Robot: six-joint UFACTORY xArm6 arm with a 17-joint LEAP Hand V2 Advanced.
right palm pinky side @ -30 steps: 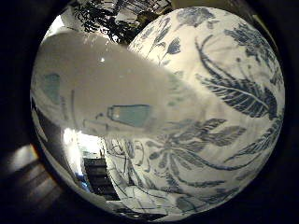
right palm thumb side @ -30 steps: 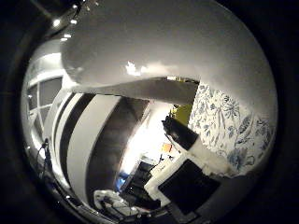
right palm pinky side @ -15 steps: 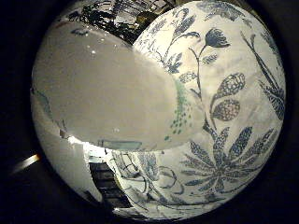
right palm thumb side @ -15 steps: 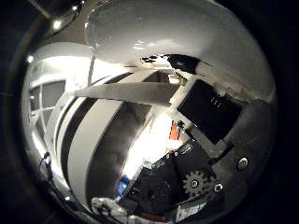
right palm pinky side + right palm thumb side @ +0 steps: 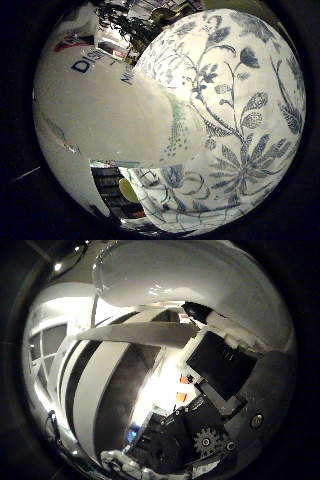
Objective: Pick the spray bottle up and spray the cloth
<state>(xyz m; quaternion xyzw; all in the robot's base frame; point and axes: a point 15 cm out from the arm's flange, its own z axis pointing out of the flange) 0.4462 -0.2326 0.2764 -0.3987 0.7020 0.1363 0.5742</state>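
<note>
The white spray bottle (image 5: 100, 110) fills much of the right little finger side palm view, close against the palm, with dark print on its side. The cloth (image 5: 240, 110), white with blue flowers and leaves, lies behind it. In the right thumb side palm view the bottle's white body (image 5: 170, 275) arches over the view. My hand (image 5: 225, 370) shows there as black and white finger parts with a gear, curled in beside the bottle. The hand looks shut on the bottle.
In the right thumb side palm view, grey and white striped surfaces (image 5: 90, 390) of the room lie past the bottle, with a bright patch (image 5: 165, 390) farther off. In the right little finger side palm view, dark shelving (image 5: 110, 185) shows below the bottle.
My fingers have curled in beside the bottle in the thumb side view, covering the cloth seen there before. The little finger side view has shifted, and the bottle's print now shows.
</note>
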